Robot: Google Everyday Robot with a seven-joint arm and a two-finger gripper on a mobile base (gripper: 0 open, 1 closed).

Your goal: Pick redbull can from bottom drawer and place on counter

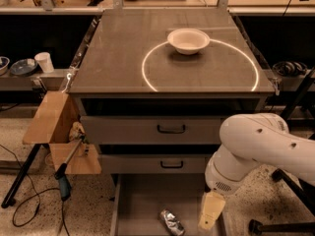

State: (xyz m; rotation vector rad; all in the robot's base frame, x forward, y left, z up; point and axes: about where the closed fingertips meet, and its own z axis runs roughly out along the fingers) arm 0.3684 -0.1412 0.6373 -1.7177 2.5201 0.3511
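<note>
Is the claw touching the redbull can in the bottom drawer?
Apart. The camera view shows a strip of bare bottom drawer floor between the claw, hanging over the drawer's right side, and the redbull can.

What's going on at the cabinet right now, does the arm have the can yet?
Not yet. The robot's arm reaches down into the open bottom drawer. Its gripper hangs over the drawer's right side, just right of the redbull can and apart from it. The can lies on the drawer floor, not held. On the counter there is only a white bowl, sitting at the far edge of the white circle.
</note>
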